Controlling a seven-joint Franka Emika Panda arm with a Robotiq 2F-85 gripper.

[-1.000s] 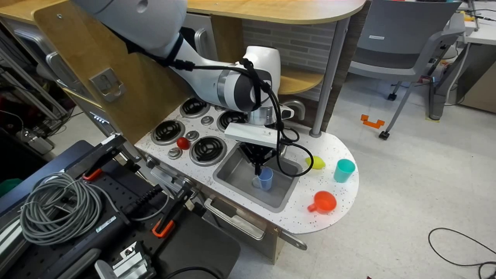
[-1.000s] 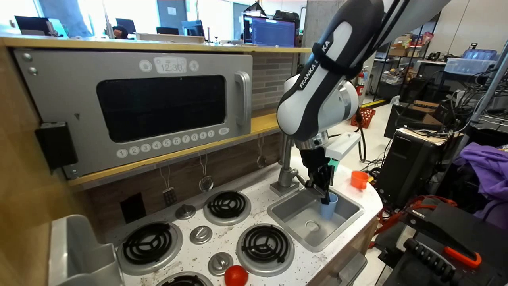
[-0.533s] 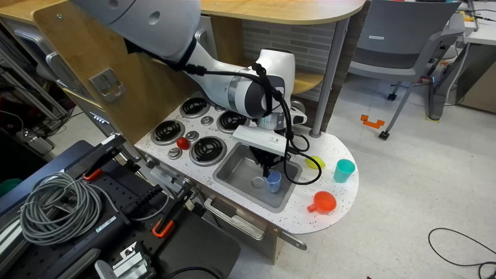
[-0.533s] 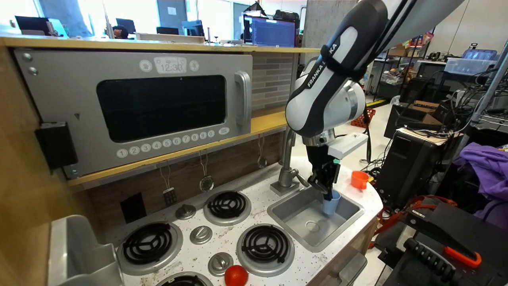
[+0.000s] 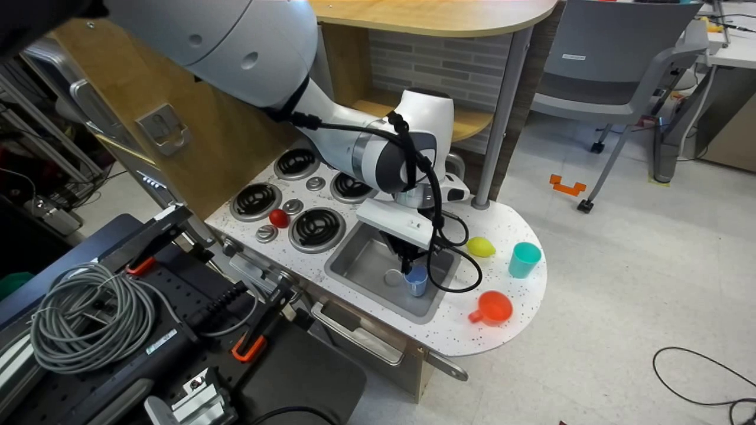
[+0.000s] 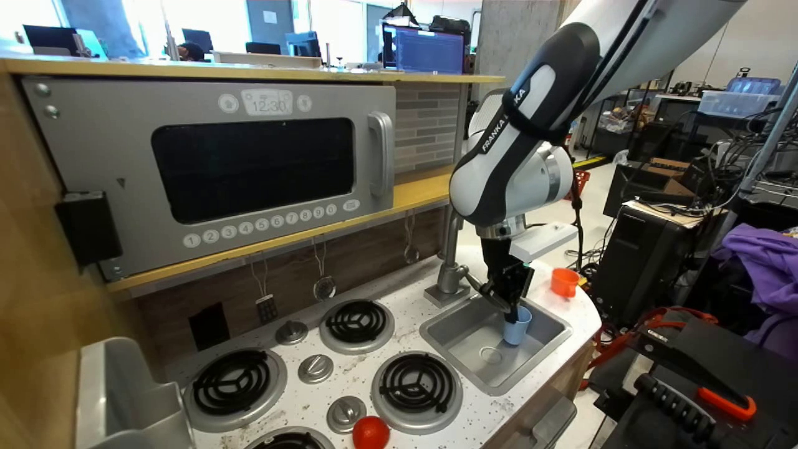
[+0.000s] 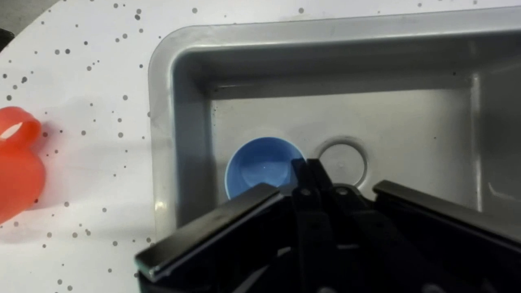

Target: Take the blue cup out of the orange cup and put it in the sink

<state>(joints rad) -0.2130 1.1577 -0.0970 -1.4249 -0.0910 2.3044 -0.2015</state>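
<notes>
The jaws pinch the blue cup (image 5: 416,283) by its rim inside the sink (image 5: 367,268), while the orange cup (image 5: 495,308) (mouth upward) stands on the worktop (image 5: 456,330), to the right in an exterior view.

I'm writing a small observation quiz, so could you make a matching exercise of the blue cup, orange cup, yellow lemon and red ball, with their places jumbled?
1. blue cup
2. orange cup
3. yellow lemon
4. red ball

A. on the counter, between the sink and the teal cup
B. among burners and knobs
C. inside the sink
D. on the counter, handle showing

Pairs: 1-C; 2-D; 3-A; 4-B
</notes>
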